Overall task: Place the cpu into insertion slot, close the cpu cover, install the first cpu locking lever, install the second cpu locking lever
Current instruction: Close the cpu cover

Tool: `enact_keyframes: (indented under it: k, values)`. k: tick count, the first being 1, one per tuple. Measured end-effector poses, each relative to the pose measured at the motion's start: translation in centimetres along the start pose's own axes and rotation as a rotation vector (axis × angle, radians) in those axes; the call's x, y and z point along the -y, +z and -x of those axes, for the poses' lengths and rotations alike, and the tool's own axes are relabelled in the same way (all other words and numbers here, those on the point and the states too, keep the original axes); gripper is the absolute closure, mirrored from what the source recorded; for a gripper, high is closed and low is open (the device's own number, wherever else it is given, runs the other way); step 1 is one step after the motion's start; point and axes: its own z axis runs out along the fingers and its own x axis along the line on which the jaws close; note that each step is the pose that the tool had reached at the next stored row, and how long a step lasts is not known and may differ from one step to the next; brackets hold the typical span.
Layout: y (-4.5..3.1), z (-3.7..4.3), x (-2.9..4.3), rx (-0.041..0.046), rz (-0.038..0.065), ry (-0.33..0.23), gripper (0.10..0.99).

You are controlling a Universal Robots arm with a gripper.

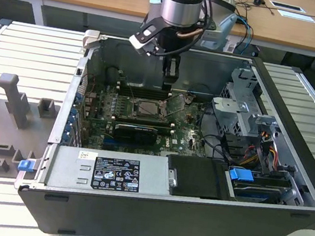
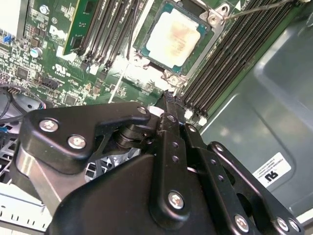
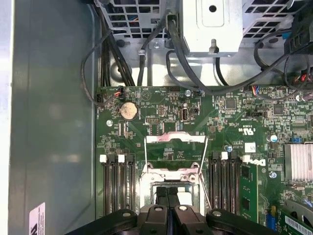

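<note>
The gripper (image 3: 167, 191) was closed w/ nothing between its jaws. We judged that's bc the cpu (image 2: 173, 41) already sat flat in the insertion slot (image 2: 211, 20), so no grip was needed. The cpu lay just beyond the gripper's tips, below them, seemingly not touching.

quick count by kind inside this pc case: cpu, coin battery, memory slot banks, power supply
cpu: 1
coin battery: 1
memory slot banks: 2, one on each side of the cpu
power supply: 1
total: 5
</note>
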Motion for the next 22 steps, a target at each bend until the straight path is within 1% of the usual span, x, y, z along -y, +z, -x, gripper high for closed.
enact_keyframes:
  k: [1,6,14,18,22]
  values:
    - [0.01,-0.02,-0.19,0.0,0.0,0.0,0.98]
    - [0.04,-0.1,-0.66,0.0001,0.0,0.0,0.98]
    - [0.08,-0.2,-1.26,-0.0001,0.0,0.0,0.98]
    - [0.12,-0.22,-1.93,0.0001,0.0,0.0,0.98]
    - [0.16,-0.23,-2.4,0.0001,0.0,0.0,0.98]
